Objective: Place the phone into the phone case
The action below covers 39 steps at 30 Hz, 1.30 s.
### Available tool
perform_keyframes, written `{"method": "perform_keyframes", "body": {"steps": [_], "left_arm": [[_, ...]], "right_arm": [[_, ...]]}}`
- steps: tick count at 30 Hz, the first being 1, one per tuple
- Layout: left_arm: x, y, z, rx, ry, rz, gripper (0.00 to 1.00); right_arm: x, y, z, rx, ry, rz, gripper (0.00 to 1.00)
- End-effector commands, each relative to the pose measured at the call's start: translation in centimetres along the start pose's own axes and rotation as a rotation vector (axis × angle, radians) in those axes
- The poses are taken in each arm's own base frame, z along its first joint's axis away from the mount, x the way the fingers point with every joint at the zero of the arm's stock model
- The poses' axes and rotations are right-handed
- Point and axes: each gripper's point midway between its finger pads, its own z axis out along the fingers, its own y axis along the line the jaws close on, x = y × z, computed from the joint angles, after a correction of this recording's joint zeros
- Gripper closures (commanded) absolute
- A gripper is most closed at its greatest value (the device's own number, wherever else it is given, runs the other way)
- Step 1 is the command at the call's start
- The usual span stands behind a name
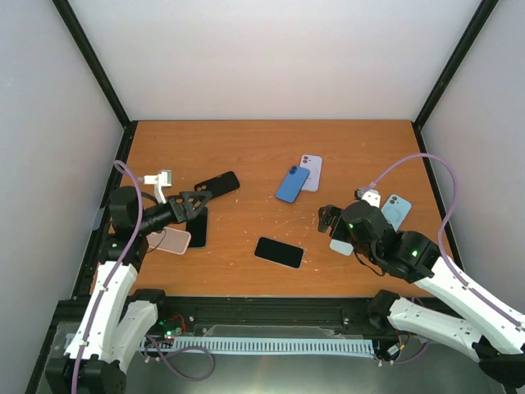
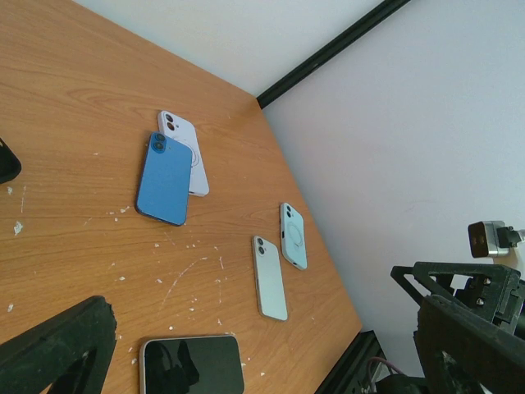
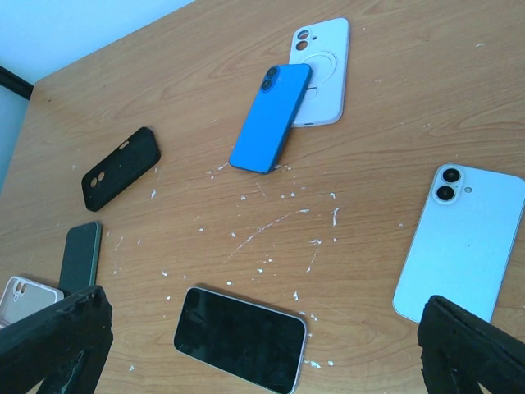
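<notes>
A black-screened phone (image 1: 279, 252) lies face up at the front centre; it also shows in the left wrist view (image 2: 193, 365) and the right wrist view (image 3: 240, 338). A black case (image 1: 217, 184) lies left of centre, and shows in the right wrist view (image 3: 121, 167). A blue phone (image 1: 292, 184) rests partly on a white case (image 1: 311, 171). My left gripper (image 1: 197, 201) is open and empty, hovering beside the black case. My right gripper (image 1: 332, 217) is open and empty, above a light blue phone (image 3: 459, 242). The black phone lies away from its fingers (image 3: 57, 341).
A dark green phone (image 1: 197, 226) and a pink case (image 1: 170, 240) lie under the left arm. A pale blue case (image 1: 395, 211) lies at the right, next to the light blue phone (image 2: 269, 277). Walls enclose the table on three sides.
</notes>
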Motion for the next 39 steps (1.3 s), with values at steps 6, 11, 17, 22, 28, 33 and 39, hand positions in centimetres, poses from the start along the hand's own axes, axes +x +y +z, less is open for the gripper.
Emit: {"method": "perform_keyframes", "body": {"steps": [6, 11, 17, 22, 28, 33, 39], "left_arm": [[-1.6, 1.6, -0.1, -0.103, -0.058, -0.053, 0.01], [-2.1, 4.0, -0.1, -0.231, -0.078, -0.149, 0.00], [-1.8, 8.8, -1.6, -0.464, -0.176, -0.351, 0.00], [-0.4, 11.8, -2.2, -0.586, -0.186, -0.438, 0.01], [2.1, 15.2, -2.4, -0.725, -0.136, -0.555, 0.01], [2.4, 17.3, -1.6, -0.767, -0.119, -0.566, 0.07], [3.9, 20.3, -3.3, -0.982, -0.136, -0.775, 0.25]], "right_arm": [[0.4, -1.5, 0.5, 0.050, -0.015, 0.030, 0.00], [1.6, -2.6, 1.4, 0.114, 0.019, 0.041, 0.00], [3.0, -4.0, 3.3, 0.211, 0.044, 0.029, 0.00], [4.3, -5.6, 6.2, 0.281, 0.080, 0.015, 0.04], [6.3, -2.5, 9.6, 0.166, 0.203, -0.208, 0.12], [5.4, -2.0, 11.2, 0.205, 0.171, -0.253, 0.17], [5.7, 1.4, 13.4, 0.094, 0.204, -0.236, 0.21]]}}
